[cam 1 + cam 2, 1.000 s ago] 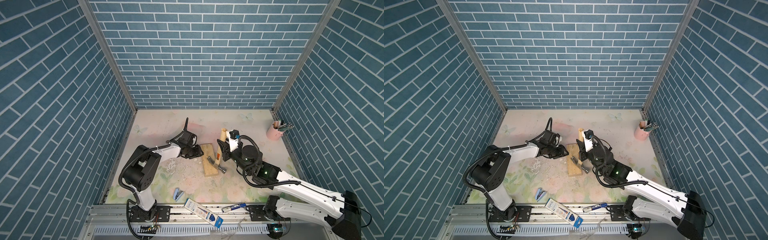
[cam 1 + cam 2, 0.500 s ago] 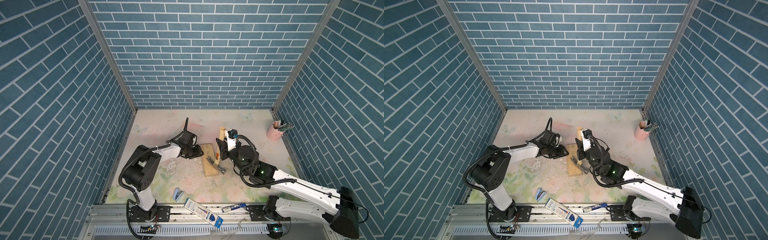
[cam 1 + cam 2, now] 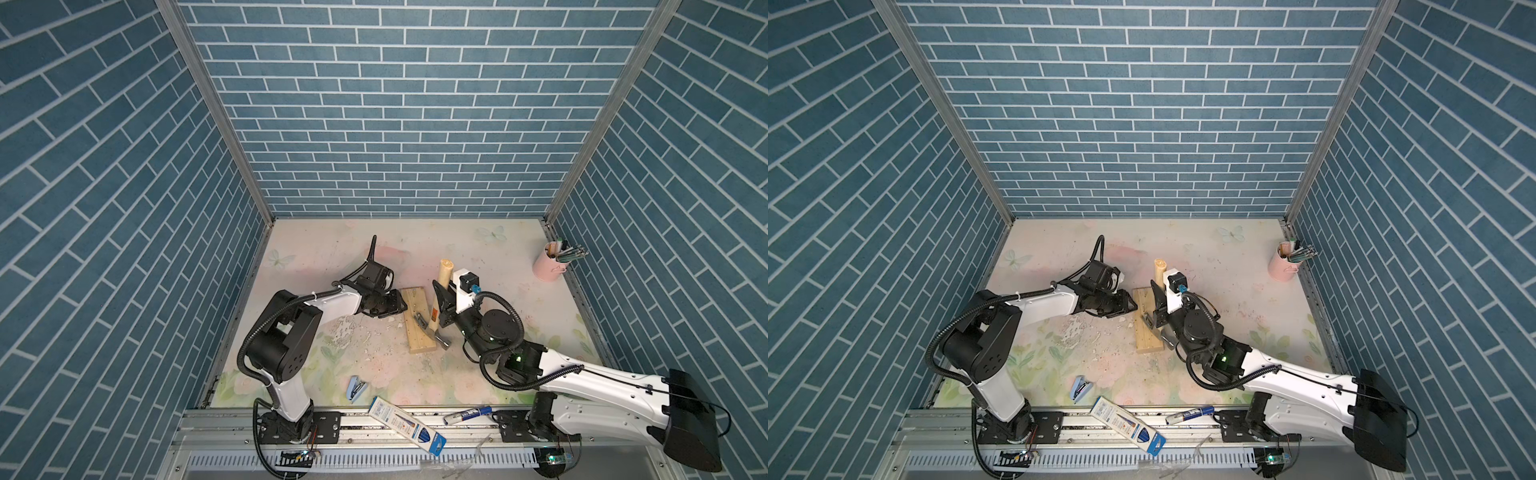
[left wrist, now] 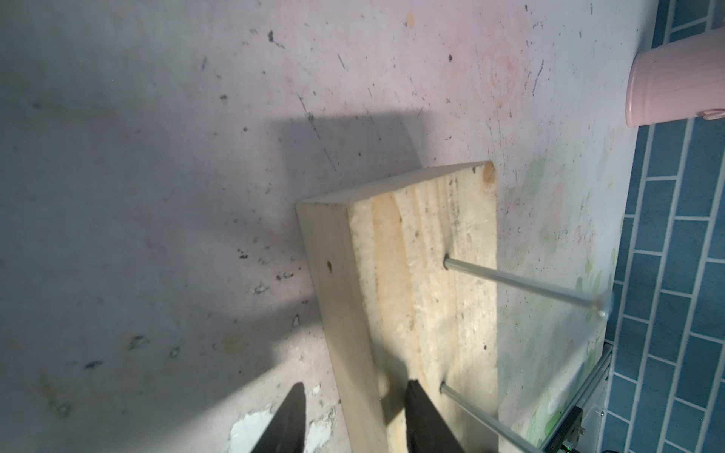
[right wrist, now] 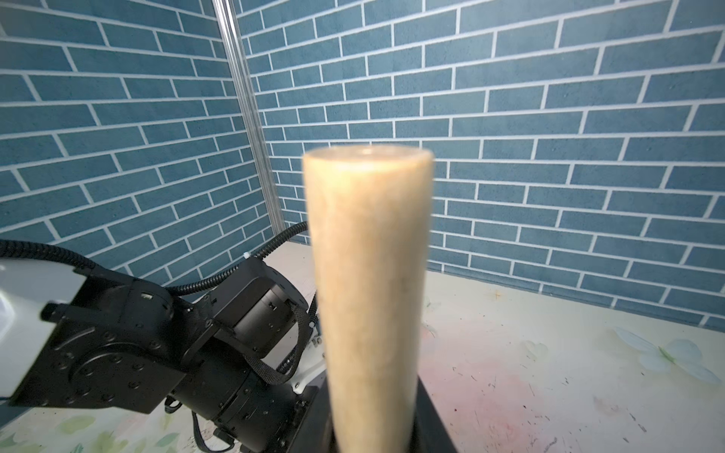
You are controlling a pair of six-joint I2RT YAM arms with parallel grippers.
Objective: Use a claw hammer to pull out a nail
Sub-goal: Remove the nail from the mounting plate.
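Wooden-handled claw hammer [image 3: 435, 316], stiff and probably head-heavy, gripped mid-handle by closed right claw [image 3: 446, 291]; more leverage likely nearer handle end; left claw [image 3: 399, 305] astride wood block [image 3: 420, 347], grip unclear

Both arms pair glossy white link shells with black cylindrical joints. The left arm [image 3: 336, 301], lower left of the frame, wears ribbed black cable conduit [image 5: 43, 251] and a screw-ringed joint cap [image 3: 293, 361]. The right arm [image 3: 602, 384] shows a green light [image 3: 517, 356] and blue connector [image 3: 473, 287]. The left gripper [image 4: 355, 384] has black tapered jaws.
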